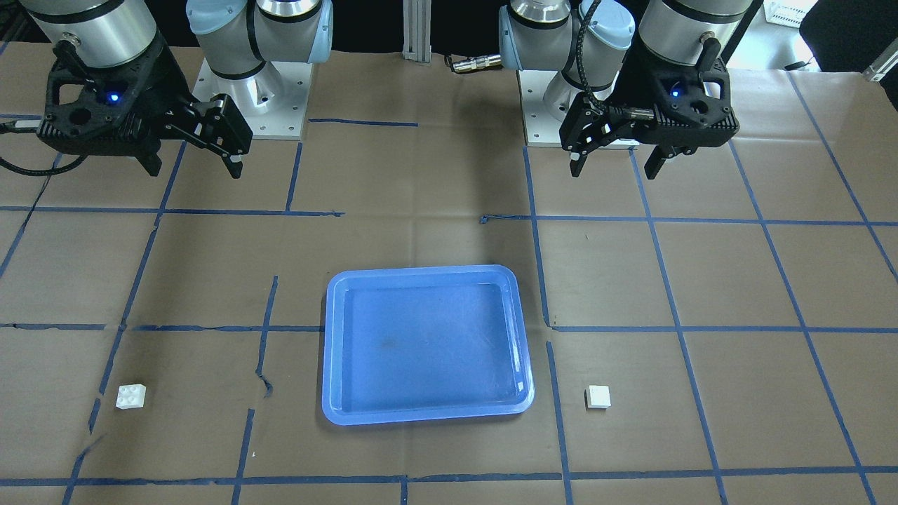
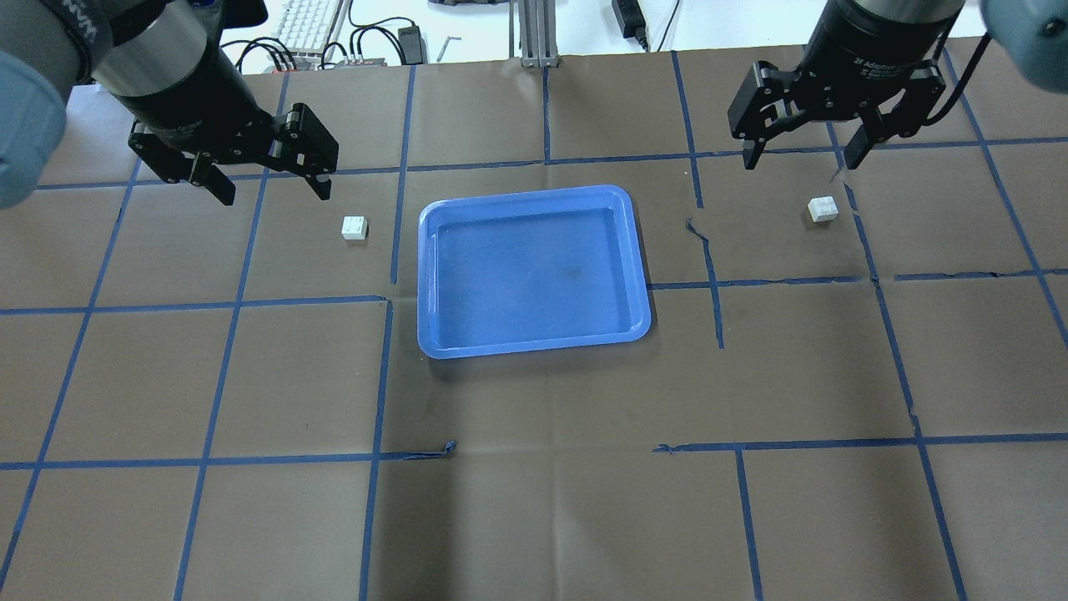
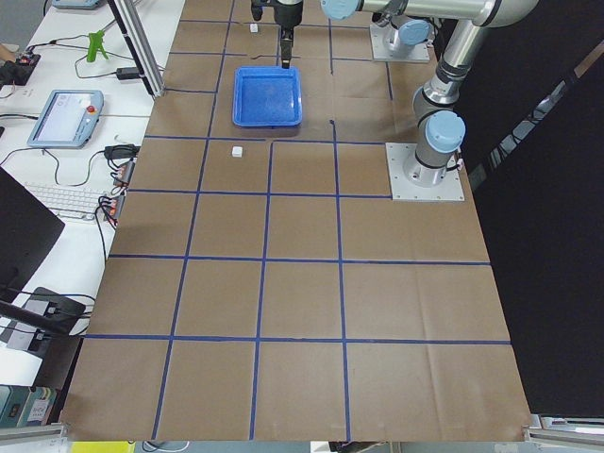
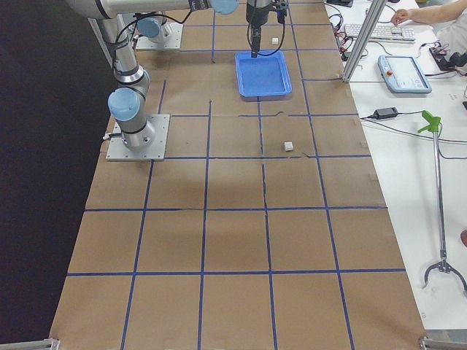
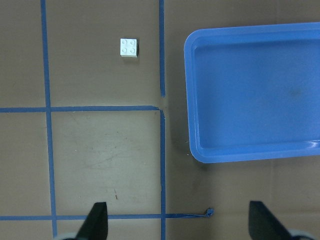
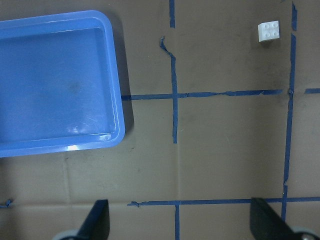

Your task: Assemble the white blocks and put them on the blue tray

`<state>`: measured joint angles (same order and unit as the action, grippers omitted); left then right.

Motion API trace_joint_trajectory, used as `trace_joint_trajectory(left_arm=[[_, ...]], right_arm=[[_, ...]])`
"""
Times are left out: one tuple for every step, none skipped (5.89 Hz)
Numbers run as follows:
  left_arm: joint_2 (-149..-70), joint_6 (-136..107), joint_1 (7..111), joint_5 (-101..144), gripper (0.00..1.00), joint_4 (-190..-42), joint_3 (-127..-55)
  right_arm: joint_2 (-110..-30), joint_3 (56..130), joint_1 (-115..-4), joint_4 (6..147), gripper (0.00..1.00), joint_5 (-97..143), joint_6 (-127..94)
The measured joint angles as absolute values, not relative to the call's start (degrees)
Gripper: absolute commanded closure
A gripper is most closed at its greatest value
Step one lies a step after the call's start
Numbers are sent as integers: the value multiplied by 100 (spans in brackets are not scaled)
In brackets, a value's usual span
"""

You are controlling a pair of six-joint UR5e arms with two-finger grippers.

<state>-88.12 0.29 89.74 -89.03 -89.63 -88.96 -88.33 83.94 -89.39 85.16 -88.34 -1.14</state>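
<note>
The blue tray [image 2: 534, 345] lies empty mid-table; it also shows in the front view [image 1: 428, 416]. One white block [image 2: 355, 228] sits on the paper left of the tray, studs up. My left gripper [image 2: 275, 194] hovers open and empty behind it, apart from it. In the left wrist view the block [image 5: 129, 48] lies ahead between the spread fingertips [image 5: 97, 220], with the tray [image 5: 190, 100] to its right. The other white block [image 2: 823, 209] sits far right of the tray. My right gripper [image 2: 799, 161] hovers open and empty behind it; the right wrist view shows that block [image 6: 269, 32].
Brown paper with a blue tape grid covers the table [image 2: 534, 501]. The arm bases [image 1: 252, 91] stand on the robot's side. A keyboard and cables [image 2: 309, 25] lie beyond the far edge. In the front view the left gripper [image 1: 613, 170] is at right and the right gripper [image 1: 194, 170] at left.
</note>
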Motion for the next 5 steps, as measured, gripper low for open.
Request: trace_joint_trajectory(left_arm=[[-8802,30,8974,-8903,1,-8981,-8890],[-8794,33,8974,-8903,1,-9000,-8889],[-8783,32,8974,-8903,1,-9009,-8899],[-8768,33,8974,-8903,1,-9015,-8918],[-8752,40,8974,-8903,1,-9017,-8941]], right_arm=[[-8833,8397,-8939,8517,0,-8835,-114],[-8833,8400,-8938,8516,0,-8837,-117],[-8833,8401,-8939,8517,0,-8834,-119],[-8836,8406,-8939,8517,0,-8833,-116],[-8839,8413,-8938,8516,0,-8836,-115]])
